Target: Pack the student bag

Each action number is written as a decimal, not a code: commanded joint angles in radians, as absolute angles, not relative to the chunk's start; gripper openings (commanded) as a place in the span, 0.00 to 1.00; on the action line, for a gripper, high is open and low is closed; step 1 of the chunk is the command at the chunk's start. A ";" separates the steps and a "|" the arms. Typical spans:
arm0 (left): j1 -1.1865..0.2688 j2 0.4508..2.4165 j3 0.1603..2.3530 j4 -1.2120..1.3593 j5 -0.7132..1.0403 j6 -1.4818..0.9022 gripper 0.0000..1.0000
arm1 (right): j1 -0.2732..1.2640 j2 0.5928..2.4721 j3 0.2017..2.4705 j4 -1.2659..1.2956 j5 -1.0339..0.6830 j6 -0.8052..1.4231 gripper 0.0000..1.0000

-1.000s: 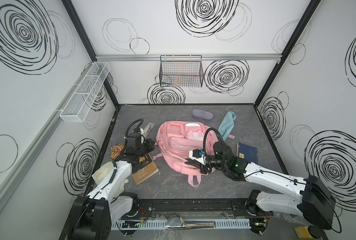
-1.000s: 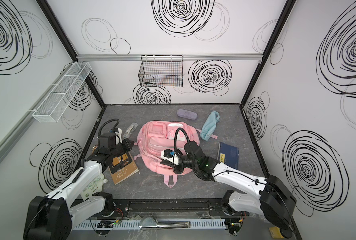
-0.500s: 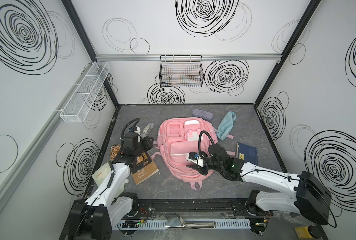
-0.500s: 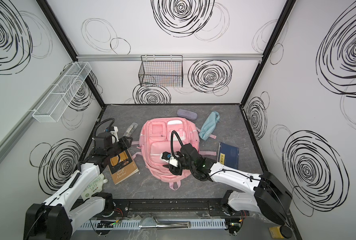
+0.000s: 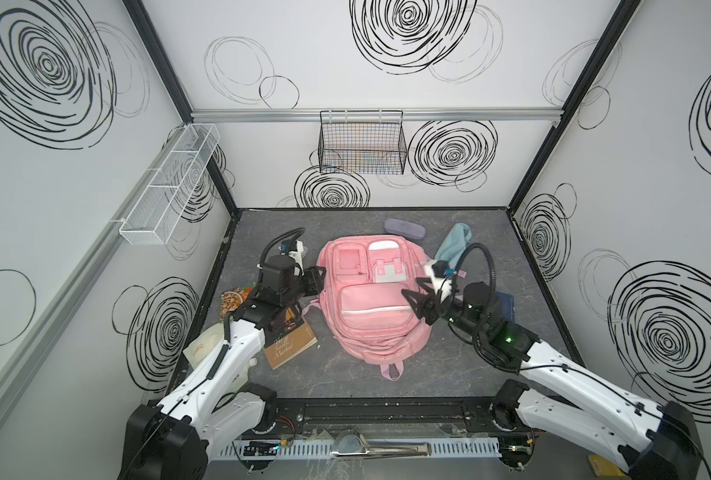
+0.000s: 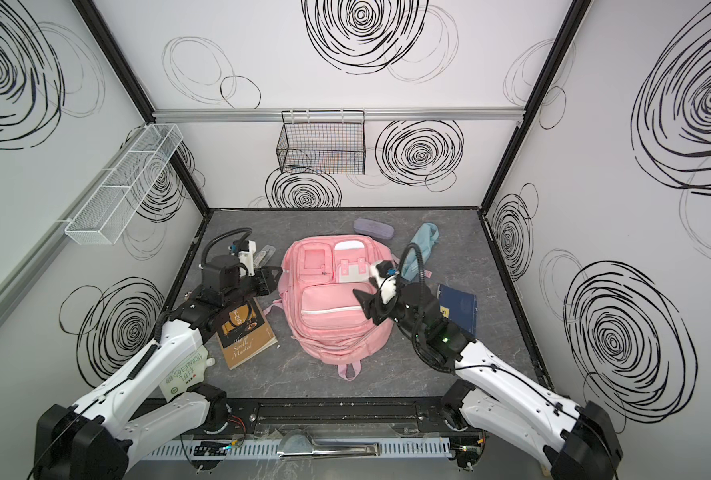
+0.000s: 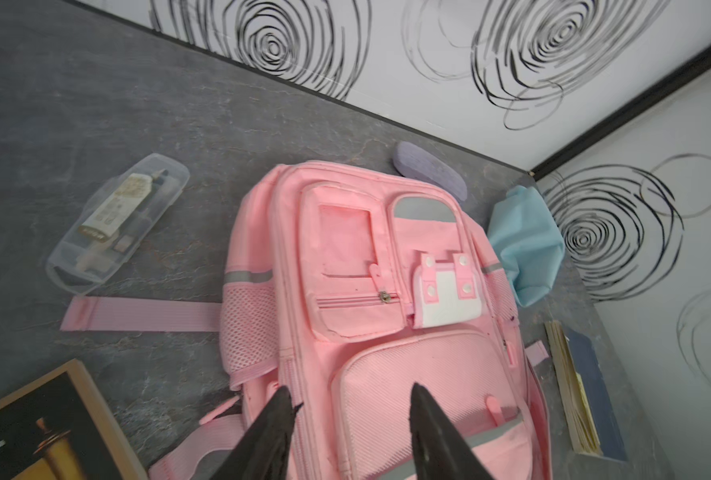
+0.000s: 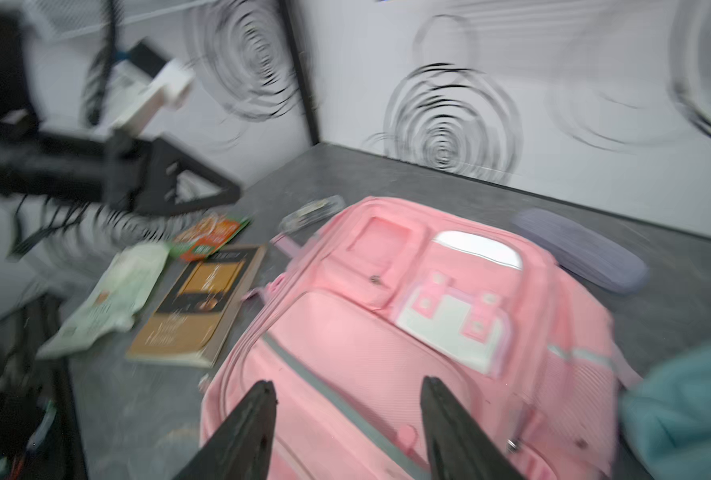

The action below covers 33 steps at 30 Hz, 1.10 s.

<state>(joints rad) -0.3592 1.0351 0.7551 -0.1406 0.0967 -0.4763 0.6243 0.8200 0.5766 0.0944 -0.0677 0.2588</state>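
Student bag, pink, front-up at mid table, pockets seemingly shut: nothing visibly packed; your left gripper and right gripper gape empty over it, and you have book, purple case, blue pouch, clear case and navy notebook left outside.

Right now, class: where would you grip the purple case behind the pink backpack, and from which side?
Probably from straight above, jaws across the narrow width of the purple case at mid-length. It lies flat, long and rounded, and the pink backpack crowds its near side, but its long sides still look the easiest span.
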 commanded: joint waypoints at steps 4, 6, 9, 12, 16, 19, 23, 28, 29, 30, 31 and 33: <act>-0.622 1.138 0.887 -0.085 0.007 -0.453 0.54 | 0.107 0.731 0.537 -0.109 0.116 0.564 0.71; -0.696 1.202 0.922 -0.055 0.002 -0.455 0.54 | -0.078 0.747 0.509 -0.094 0.009 0.583 0.76; -0.787 1.307 0.978 -0.004 0.021 -0.472 0.54 | -0.301 0.811 0.446 -0.048 -0.095 0.603 0.77; -0.870 1.425 1.057 0.028 0.046 -0.483 0.54 | -0.448 0.910 0.397 -0.008 -0.159 0.622 0.80; -0.957 1.582 1.167 0.032 0.087 -0.485 0.54 | -0.532 1.039 0.347 0.046 -0.206 0.605 0.91; -1.005 1.690 1.227 0.059 0.107 -0.486 0.54 | -0.543 1.125 0.332 0.057 -0.308 0.586 0.89; -1.029 1.863 1.337 0.067 0.161 -0.517 0.54 | -0.546 1.247 0.316 0.064 -0.448 0.548 0.85; -1.040 2.053 1.484 0.095 0.191 -0.532 0.53 | -0.552 1.324 0.285 0.073 -0.595 0.508 0.78; -1.040 2.087 1.513 0.092 0.198 -0.533 0.53 | -0.552 1.323 0.277 0.077 -0.617 0.508 0.77; -1.040 2.132 1.553 0.077 0.199 -0.538 0.53 | -0.552 1.315 0.270 0.078 -0.638 0.509 0.76; -1.040 2.175 1.594 0.060 0.203 -0.538 0.53 | -0.553 1.304 0.263 0.077 -0.655 0.511 0.76; -1.040 2.247 1.666 0.025 0.212 -0.540 0.53 | -0.551 1.282 0.254 0.061 -0.666 0.509 0.75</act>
<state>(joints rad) -1.0405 2.1891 1.5852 0.0257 0.1860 -0.5240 -0.5549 1.2732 0.3145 0.2127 -0.5819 0.5049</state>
